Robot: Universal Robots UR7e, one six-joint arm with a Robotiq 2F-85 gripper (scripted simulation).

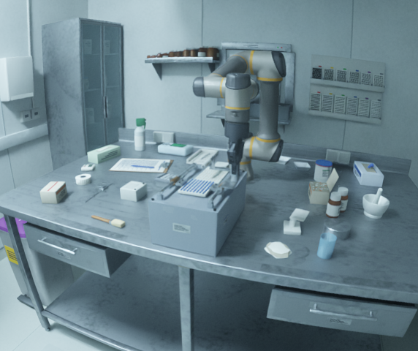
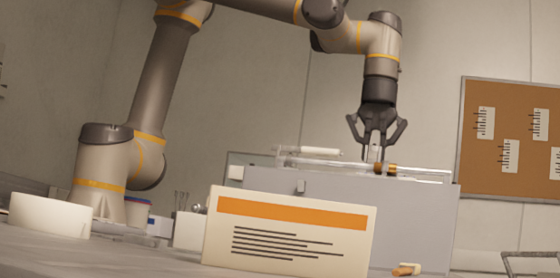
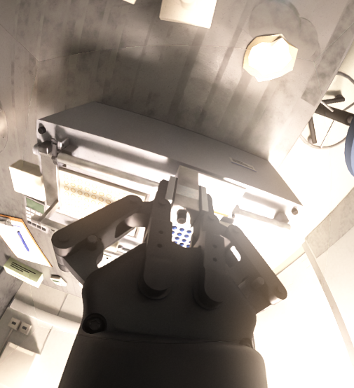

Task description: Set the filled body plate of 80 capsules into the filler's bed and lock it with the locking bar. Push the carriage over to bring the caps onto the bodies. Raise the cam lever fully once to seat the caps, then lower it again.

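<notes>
The cap plate point(image 1: 196, 186) with its rows of blue caps lies on top of the grey filler box point(image 1: 196, 211), on the carriage toward the front. Behind it sits the white body plate in the bed point(image 1: 213, 175). A long bar with an orange collar point(image 2: 384, 168) runs along the filler's top edge. My gripper point(image 1: 234, 172) point(image 2: 374, 155) point(image 3: 184, 211) stands upright at the filler's right rear edge, over a small upright tab point(image 3: 185, 188) on the frame, with blue caps showing past the fingers in the wrist camera. The gripper is closed on that tab.
A blue cup point(image 1: 326, 245) and metal tin stand right of the filler, with a white weighing boat point(image 1: 277, 249), a mortar point(image 1: 375, 204) and jars point(image 1: 333, 204). Left lie a white box point(image 1: 133, 190), a spatula point(image 1: 109, 220), tape roll and clipboard point(image 1: 141, 165).
</notes>
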